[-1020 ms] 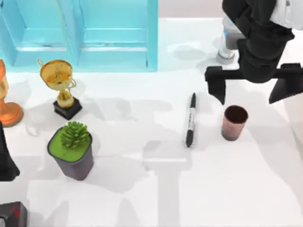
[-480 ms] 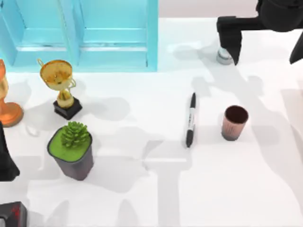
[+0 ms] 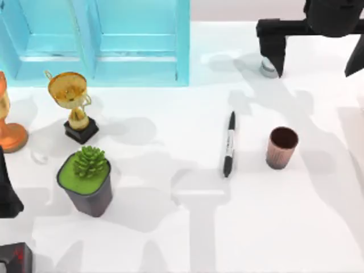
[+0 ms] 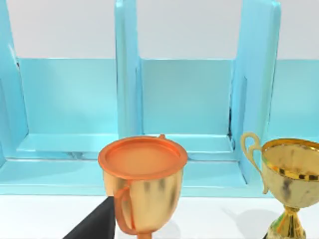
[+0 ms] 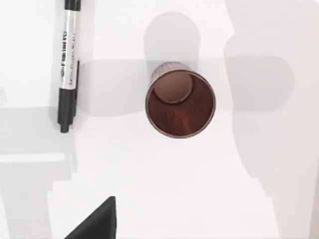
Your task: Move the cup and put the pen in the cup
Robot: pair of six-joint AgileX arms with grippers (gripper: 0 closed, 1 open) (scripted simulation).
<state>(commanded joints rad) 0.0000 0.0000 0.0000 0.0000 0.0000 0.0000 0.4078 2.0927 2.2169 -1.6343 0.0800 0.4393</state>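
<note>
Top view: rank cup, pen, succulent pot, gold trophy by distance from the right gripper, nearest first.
Right gripper is open at the top right.
1. Cup: right side, below the gripper.
2. Pen: lying just left of the cup.
3. Gold trophy: far left.
4. Succulent pot: lower left.

cup (image 3: 281, 147): open table all round | pen (image 3: 228, 144) just beside, on its left

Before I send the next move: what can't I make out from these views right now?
- Right gripper, top view: upper body cut off by the picture's top edge; fingers spread.
- Left gripper, top view: cut by the left edge, fingers unreadable.
- Orange trophy, top view: mostly cut off at the left edge.
- Pen, right wrist view: tip beyond the edge.
</note>
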